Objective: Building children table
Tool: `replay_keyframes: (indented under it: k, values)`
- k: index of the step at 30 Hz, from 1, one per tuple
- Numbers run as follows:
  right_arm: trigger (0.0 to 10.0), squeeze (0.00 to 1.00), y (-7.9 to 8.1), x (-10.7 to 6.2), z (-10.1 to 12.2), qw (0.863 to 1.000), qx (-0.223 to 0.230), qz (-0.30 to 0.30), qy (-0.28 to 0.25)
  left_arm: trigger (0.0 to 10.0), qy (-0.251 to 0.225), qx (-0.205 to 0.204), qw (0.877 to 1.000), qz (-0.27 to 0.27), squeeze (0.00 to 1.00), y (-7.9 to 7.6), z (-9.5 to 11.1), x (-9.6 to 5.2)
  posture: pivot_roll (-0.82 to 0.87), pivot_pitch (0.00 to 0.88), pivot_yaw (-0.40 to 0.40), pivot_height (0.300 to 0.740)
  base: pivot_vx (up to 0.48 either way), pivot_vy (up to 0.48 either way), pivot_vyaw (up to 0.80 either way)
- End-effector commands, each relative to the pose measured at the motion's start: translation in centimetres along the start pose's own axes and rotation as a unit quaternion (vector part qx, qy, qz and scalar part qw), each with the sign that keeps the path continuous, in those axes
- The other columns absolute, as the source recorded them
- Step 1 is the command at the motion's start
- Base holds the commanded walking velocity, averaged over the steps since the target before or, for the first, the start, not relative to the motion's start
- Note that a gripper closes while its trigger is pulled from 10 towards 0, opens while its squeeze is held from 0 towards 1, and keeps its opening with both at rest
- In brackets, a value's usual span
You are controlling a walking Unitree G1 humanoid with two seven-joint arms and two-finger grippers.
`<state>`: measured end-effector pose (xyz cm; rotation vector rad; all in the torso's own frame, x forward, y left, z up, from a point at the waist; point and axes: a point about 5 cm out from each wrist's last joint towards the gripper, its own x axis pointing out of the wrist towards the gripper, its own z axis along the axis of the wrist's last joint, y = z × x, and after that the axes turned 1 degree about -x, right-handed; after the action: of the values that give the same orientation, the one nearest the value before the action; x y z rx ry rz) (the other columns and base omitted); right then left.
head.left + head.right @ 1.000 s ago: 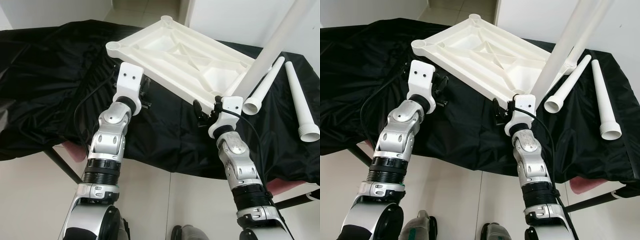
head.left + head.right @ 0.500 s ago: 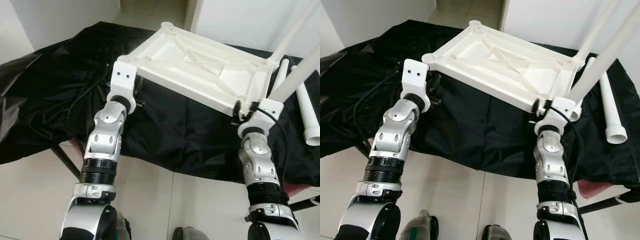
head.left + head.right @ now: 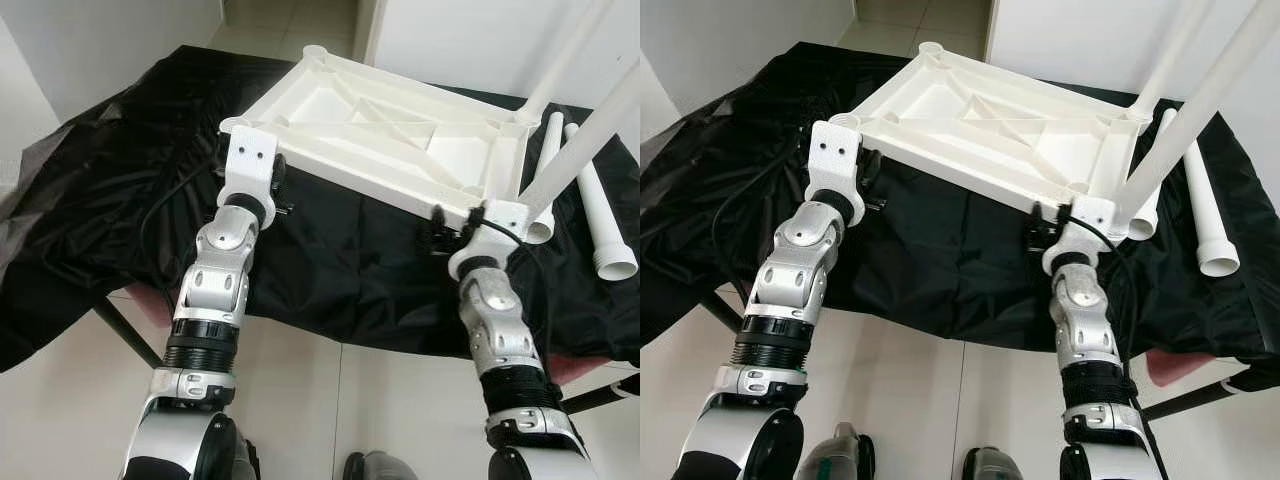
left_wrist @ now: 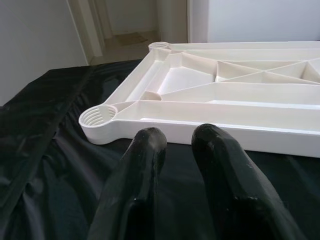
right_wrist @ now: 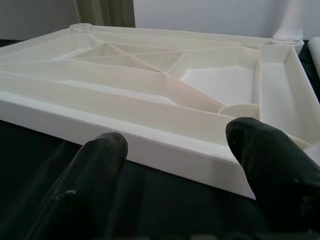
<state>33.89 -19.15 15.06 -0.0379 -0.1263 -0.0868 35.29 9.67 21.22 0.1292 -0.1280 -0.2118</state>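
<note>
Left gripper (image 4: pixel 175 150) sits at the near left corner of the tabletop (image 3: pixel 380 130), fingers close together with only a narrow gap and nothing between them, tips just short of the threaded leg socket (image 4: pixel 98 116). The tabletop is a white plastic moulding lying underside up on the black cloth (image 3: pixel 120 190) that covers the work surface; ribs and diagonal webs are exposed. Judged stiff and fairly light for its span, the skin smooth and probably slippery, so a hold on the straight rim wall or a rib looks safer than on the rounded corner boss. Right gripper (image 5: pixel 175 145) faces the near long edge towards the right end, fingers spread wide, holding nothing, the rim just beyond the tips. At the right side two legs (image 3: pixel 585 150) stand up from the corners, apparently seated; whether fully home cannot be told. Two loose legs (image 3: pixel 605 215) lie on the cloth beside the right edge: hollow tapered tubes, light, likely to roll; best gripped mid-shaft.
</note>
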Motion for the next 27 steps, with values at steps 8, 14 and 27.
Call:
replay_keyframes:
  k: [8,14,27]
  values:
    - [10.0,0.00,0.5,2.2,1.3,1.000,-0.007,0.010,0.001,10.0,-0.005,0.025,1.000,-0.017,0.00,-1.1,0.7,0.4,0.06,0.085,-0.044,0.740,0.000,0.000,0.00]
    - [10.0,0.00,0.7,3.2,2.1,1.000,-0.004,0.014,0.004,10.0,-0.007,0.032,0.999,-0.030,0.00,-1.6,1.1,0.3,0.06,0.109,-0.047,0.740,0.000,0.000,0.00]
    - [10.0,0.00,1.9,1.6,1.3,0.999,0.018,0.041,0.001,10.0,0.021,0.090,0.993,-0.068,0.00,-2.7,1.3,2.2,0.06,0.180,-0.030,0.740,0.000,0.000,0.00]
